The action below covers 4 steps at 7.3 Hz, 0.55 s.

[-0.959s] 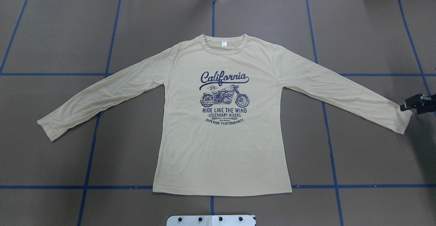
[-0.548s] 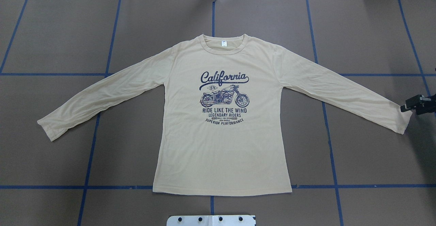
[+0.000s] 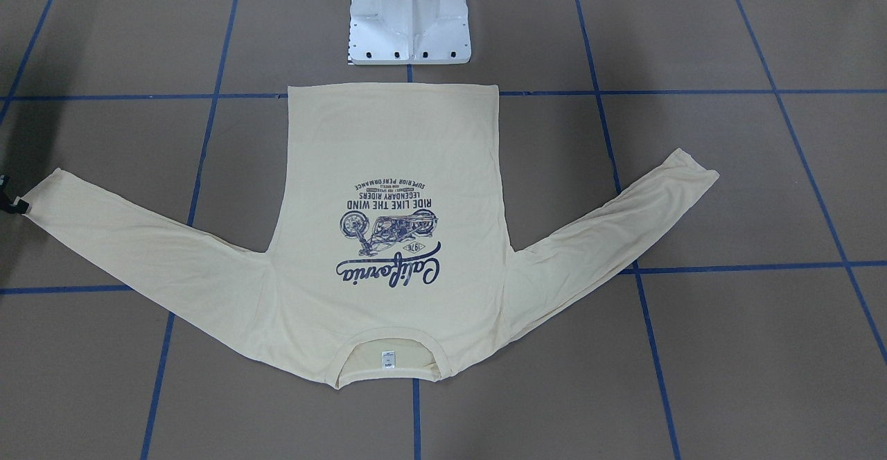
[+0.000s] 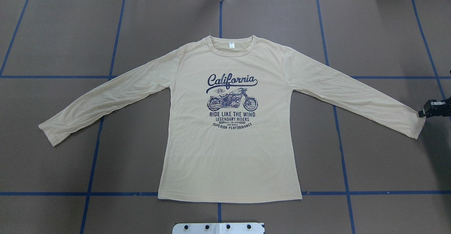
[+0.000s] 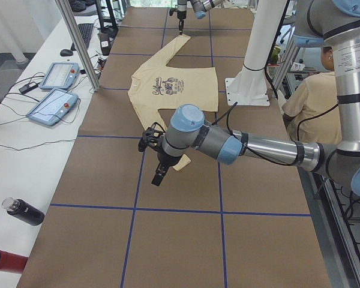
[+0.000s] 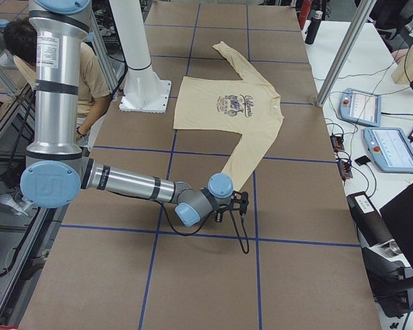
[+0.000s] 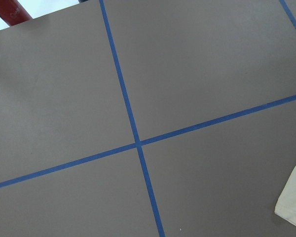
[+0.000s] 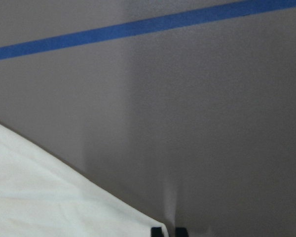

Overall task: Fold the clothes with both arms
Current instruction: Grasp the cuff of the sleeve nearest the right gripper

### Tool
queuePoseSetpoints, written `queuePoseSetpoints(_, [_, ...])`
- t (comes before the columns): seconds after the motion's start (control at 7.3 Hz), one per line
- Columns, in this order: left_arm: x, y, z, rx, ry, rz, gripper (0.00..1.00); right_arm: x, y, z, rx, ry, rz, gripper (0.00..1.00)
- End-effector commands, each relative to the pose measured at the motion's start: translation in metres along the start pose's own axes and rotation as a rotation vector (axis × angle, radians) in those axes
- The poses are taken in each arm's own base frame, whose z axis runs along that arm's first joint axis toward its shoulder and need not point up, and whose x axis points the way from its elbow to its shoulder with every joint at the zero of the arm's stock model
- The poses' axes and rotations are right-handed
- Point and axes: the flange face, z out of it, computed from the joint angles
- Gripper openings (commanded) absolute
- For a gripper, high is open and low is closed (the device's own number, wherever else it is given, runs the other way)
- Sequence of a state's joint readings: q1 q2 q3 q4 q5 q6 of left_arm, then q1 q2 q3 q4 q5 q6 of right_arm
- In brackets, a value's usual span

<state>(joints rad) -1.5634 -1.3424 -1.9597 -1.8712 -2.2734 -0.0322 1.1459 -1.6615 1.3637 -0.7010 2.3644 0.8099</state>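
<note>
The right gripper point(image 4: 421, 114) touches one cuff of the shirt point(image 4: 229, 156), its grip impossible to judge; the left gripper point(image 5: 156, 180), open, hovers near the other cuff; between them, flat and face up, the shirt reads "California", "1976", "RIDE LIKE THE WIND", "LEGENDARY RIDERS", "SUPERIOR PERFORMANCE".

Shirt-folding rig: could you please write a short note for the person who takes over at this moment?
Shirt: flat, print up, sleeves spread.
Right hand: at the right cuff; whether it is closing, I cannot tell.
Left hand: near the left cuff, not touching it; open.
Done: no fold yet.
Left: all folds.
</note>
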Motion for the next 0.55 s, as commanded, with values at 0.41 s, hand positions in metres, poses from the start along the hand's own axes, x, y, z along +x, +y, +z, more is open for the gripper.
queuePoseSetpoints(0.41, [0.01,-0.004,-0.009,0.014,0.03,0.01,1.0,-0.152,-0.023,-0.074,0.054,-0.162,0.038,0.0])
